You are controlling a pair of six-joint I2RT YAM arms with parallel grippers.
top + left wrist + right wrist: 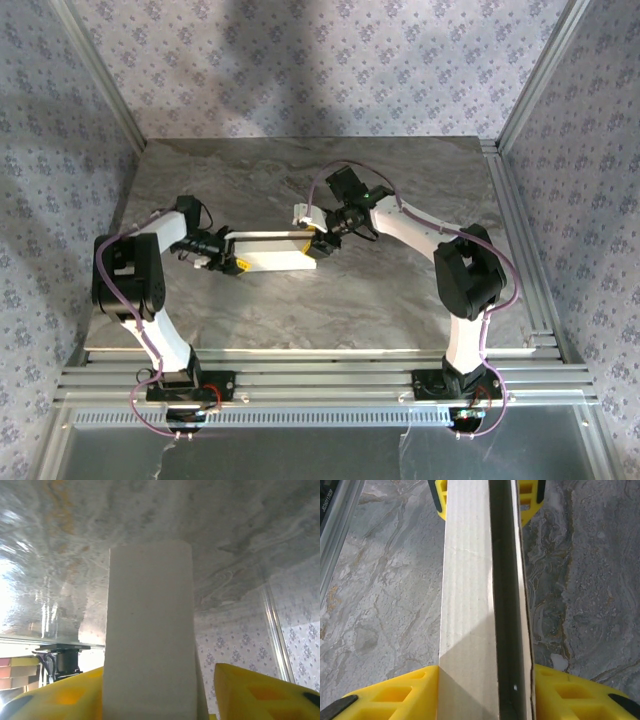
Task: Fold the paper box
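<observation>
**Top view, left side.** Left arm (125,275): rises from its base at the near table edge and folds at a raised black elbow. From there runs low and rightward toward the table's middle, ending in the left gripper (240,263) at the left end of the long, white, thin-cardboard paper box (272,252).

**Top view, right side.** Right arm (465,272): climbs from its base to a black elbow, then stretches up and leftward with the wrist bent down. Places the right gripper (318,245) on the opposite, right end of the paper box.

**Paper box.** Lies lengthwise between the two grippers, near the middle of the grey marbled stone-look table (400,310) and roughly parallel to its near edge. Resting on the surface or lifted just clear of it — cannot be told.

**Left wrist view.** Looks along a flat white face of the paper box, flanked by yellow fingers (260,695). The one on the left of the view touching the box's edge, the one on the right standing apart from it with a sliver of background between. Partly parted, loosely around the box and not clamped on it.

**Right wrist view.** Looks down the length of the paper box, here an open trough: pale outer wall on the left, dark hollow in the middle, thin wall on the right. Yellow fingers (385,700) of the right gripper pressed against both outer walls — drawn in to the box's width and gripping it. At the far end, yellow fingertips (441,500) of the left gripper on either side of the same box.
</observation>
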